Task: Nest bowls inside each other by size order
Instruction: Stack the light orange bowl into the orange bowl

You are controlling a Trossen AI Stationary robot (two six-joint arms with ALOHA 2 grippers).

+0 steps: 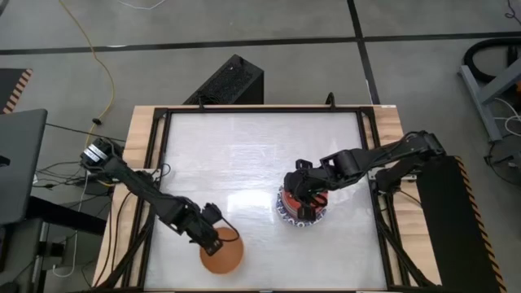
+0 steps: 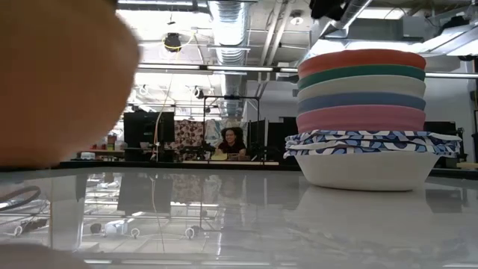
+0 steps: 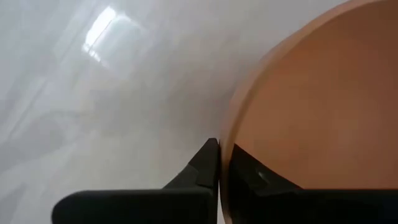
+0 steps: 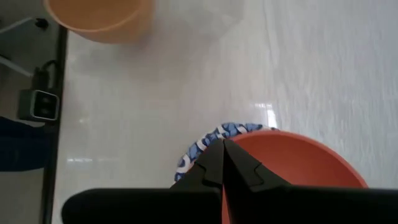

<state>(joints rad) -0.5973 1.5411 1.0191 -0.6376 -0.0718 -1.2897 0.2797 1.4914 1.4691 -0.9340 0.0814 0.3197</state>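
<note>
High view first: the white table (image 1: pixel 260 146) has two things on or over it. Near its front edge, left of centre, the orange bowl (image 1: pixel 222 251) is held up off the table, and the left gripper (image 1: pixel 213 233) is at the bowl's far-left rim. Right of centre stands the stack of bowls (image 1: pixel 303 205), mostly covered by the right gripper (image 1: pixel 305 195); only its patterned blue-and-white edge and some red show from above.

Low view gives what the overhead one hides, the stack's layers: a red bowl (image 2: pixel 362 59) on top, then teal, cream, blue and pink, all nested in the patterned bowls (image 2: pixel 371 142) with white undersides. The orange bowl (image 2: pixel 60 75) fills the left as a blur, very near the lens. A person (image 2: pixel 231 142) sits far back in the room.

Left wrist view shows the fingers (image 3: pixel 205 168) closed on the orange bowl's rim, one inside and one outside.

Right wrist view shows that gripper's jaws shut on nothing above the red bowl's rim (image 4: pixel 292 155), the patterned edge below it, and the orange bowl well apart across the table.
</note>
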